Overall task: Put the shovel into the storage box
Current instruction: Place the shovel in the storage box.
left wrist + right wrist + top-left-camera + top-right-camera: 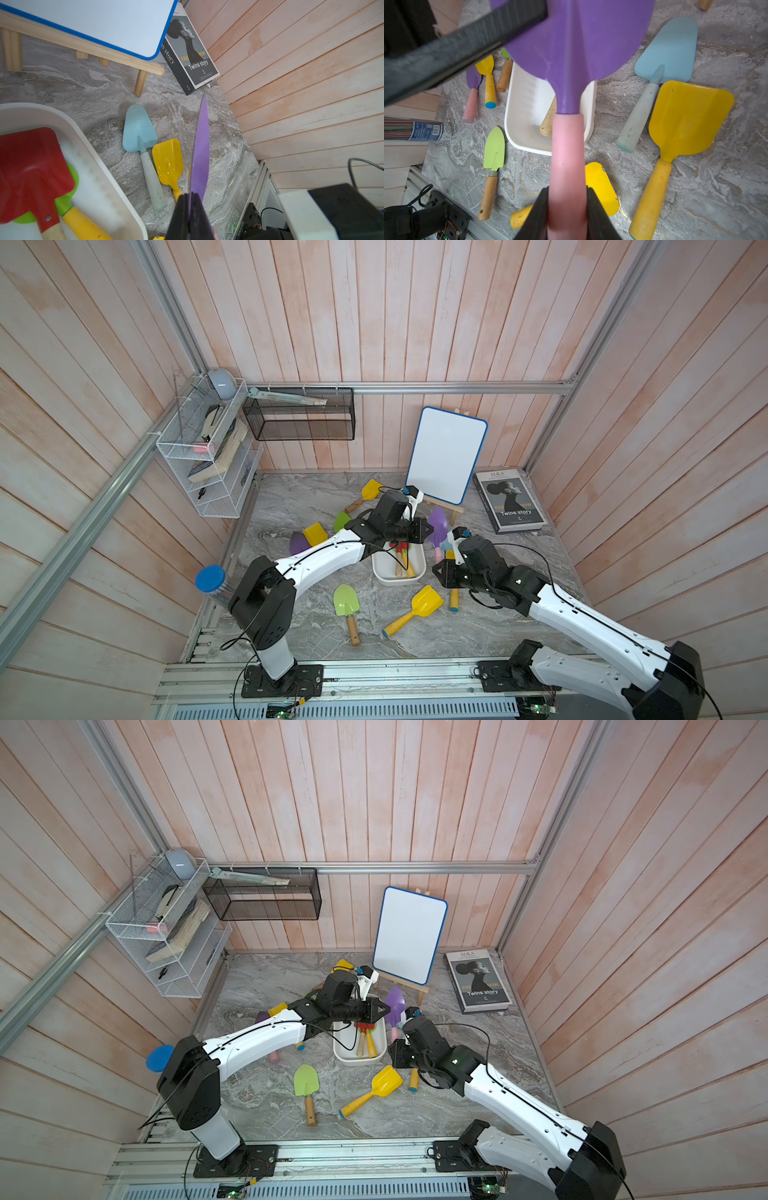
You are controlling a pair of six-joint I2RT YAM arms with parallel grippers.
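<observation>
The left gripper pinches the purple shovel by its blade; the right gripper clamps its pink handle, just right of the storage box mid-frame.

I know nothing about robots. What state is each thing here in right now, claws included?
purple shovel: in the air, held at both ends.
left gripper: shut on the purple shovel's blade.
right gripper: shut on its pink handle.
storage box: open, holding a red shovel and others.
whiteboard: propped upright, blank.
book: closed, lying flat.
light blue shovel: lying loose outside the box.
</observation>
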